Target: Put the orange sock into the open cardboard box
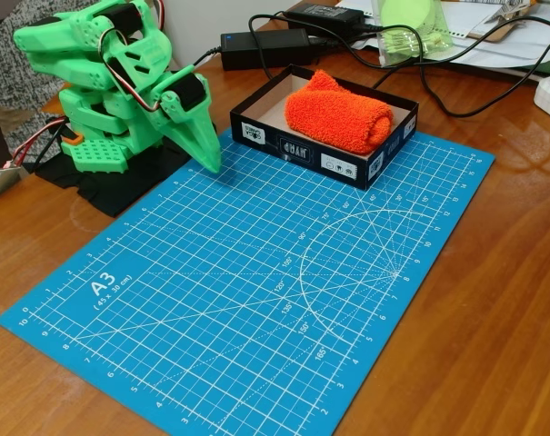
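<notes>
Sock (340, 116): lies inside the box, long axis left to right, filling most of the floor; its top rises above the walls.
Box (297, 151): on the far part of the mat, open top, near wall well inside the mat's far edge.
Hand (207, 160): green, folded down at far left, tip pointing down onto the mat's far left corner; fingers look closed together, holding nothing.
Arm (111, 82): folded over its base, left of the box, a narrow gap between them.
Mat (256, 291): blue cutting mat, its whole surface bare from near edge to box.
Bench (493, 300): wood, bare strip right of the mat.
Far edge: black adapter (265, 47), cables, papers behind the box.
</notes>
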Tool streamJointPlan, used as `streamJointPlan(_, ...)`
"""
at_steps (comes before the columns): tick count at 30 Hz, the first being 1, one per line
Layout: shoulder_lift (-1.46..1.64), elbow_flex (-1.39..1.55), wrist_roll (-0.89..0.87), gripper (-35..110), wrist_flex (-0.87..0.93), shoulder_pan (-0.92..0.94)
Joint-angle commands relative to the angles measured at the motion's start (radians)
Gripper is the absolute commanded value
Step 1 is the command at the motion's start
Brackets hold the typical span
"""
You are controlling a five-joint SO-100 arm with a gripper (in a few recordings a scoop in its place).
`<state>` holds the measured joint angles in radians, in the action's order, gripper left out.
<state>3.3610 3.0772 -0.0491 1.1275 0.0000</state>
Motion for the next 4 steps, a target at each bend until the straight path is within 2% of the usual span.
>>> streamJointPlan(1,0.015,-0.003,-0.014,0,-0.008,0.015)
streamJointPlan(4,0.015,-0.003,-0.012,0,-0.008,0.011)
